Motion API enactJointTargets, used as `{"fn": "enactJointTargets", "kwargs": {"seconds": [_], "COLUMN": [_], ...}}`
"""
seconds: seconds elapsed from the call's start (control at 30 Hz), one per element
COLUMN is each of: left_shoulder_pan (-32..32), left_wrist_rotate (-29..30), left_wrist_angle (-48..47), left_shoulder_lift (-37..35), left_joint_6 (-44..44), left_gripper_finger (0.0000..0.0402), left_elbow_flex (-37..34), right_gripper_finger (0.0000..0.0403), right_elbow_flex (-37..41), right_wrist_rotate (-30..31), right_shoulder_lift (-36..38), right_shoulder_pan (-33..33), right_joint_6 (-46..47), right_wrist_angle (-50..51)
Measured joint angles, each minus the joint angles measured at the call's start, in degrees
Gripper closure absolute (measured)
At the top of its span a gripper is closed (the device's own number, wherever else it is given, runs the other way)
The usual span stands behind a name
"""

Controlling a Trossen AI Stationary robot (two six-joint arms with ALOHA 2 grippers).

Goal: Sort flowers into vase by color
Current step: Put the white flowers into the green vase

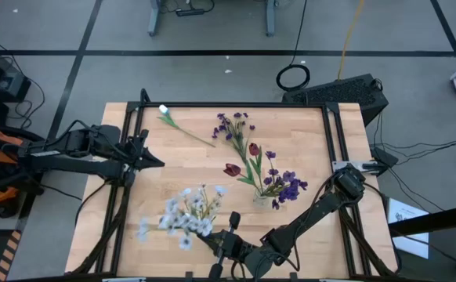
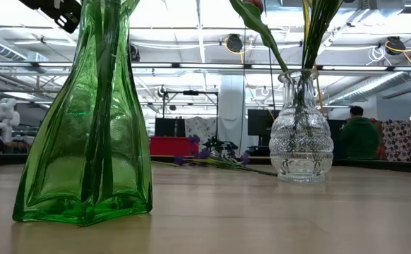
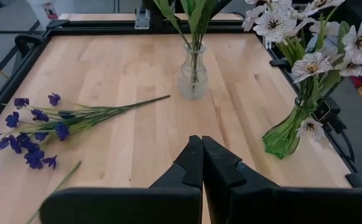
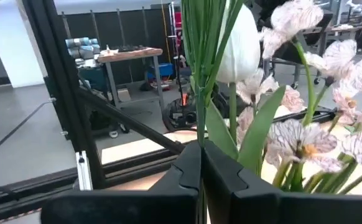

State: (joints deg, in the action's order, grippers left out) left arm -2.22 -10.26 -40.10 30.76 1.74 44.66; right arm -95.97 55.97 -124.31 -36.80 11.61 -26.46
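A green glass vase (image 2: 85,141) near the table's front edge holds white flowers (image 1: 185,215). My right gripper (image 4: 201,149) is just above its mouth, level, shut on green stems under a white bud (image 4: 240,37). A clear vase (image 1: 261,197) mid-table holds purple blooms and dark red tulips (image 1: 232,168). A purple flower (image 1: 232,129) and a white-budded flower (image 1: 177,124) lie flat on the far part of the table. My left gripper (image 1: 156,162) hovers shut over the table's left edge, holding nothing. My right gripper pinches a thin bundle of green stems (image 4: 199,134) between its two fingers, below the white bud and its leaf. The fingers come in level from the table's right side and lie across the upright stems. The stems run down into the green vase (image 3: 283,134).
Black frame rails (image 1: 334,141) run along the table's left, right and far edges. Bare wood lies between the two vases and in front of my left gripper (image 3: 201,146). The loose purple flower (image 3: 38,124) lies with its stem end pointing toward the clear vase (image 3: 192,74).
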Motion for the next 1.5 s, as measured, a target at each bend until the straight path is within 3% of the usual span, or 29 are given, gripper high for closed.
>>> {"fn": "enactJointTargets", "kwargs": {"seconds": [0.4,0.53,0.97,1.3,1.5], "left_shoulder_pan": [0.0,0.0,0.0,0.0,0.0], "left_wrist_rotate": [0.0,0.0,0.0,0.0,0.0], "left_wrist_angle": [0.1,0.1,0.1,0.1,0.1], "left_shoulder_lift": [-0.2,-0.2,-0.2,-0.2,-0.2], "left_joint_6": [-1.4,-1.4,-2.9,-4.5,-4.5], "left_gripper_finger": [0.04,0.04,0.04,0.04,0.04], "left_elbow_flex": [0.0,0.0,0.0,0.0,0.0], "right_gripper_finger": [0.0403,0.0403,0.0403,0.0403,0.0403], "right_elbow_flex": [3.7,3.6,3.6,3.6,7.2], "right_wrist_rotate": [1.7,0.3,6.8,6.9,6.7], "right_shoulder_lift": [0.0,0.2,0.2,0.2,0.2], "right_shoulder_pan": [-0.6,-0.6,-2.3,-2.1,-1.8], "right_joint_6": [2.2,-4.9,-13.9,-10.0,-7.4], "right_wrist_angle": [-1.5,-7.7,-12.3,-6.8,-8.8]}}
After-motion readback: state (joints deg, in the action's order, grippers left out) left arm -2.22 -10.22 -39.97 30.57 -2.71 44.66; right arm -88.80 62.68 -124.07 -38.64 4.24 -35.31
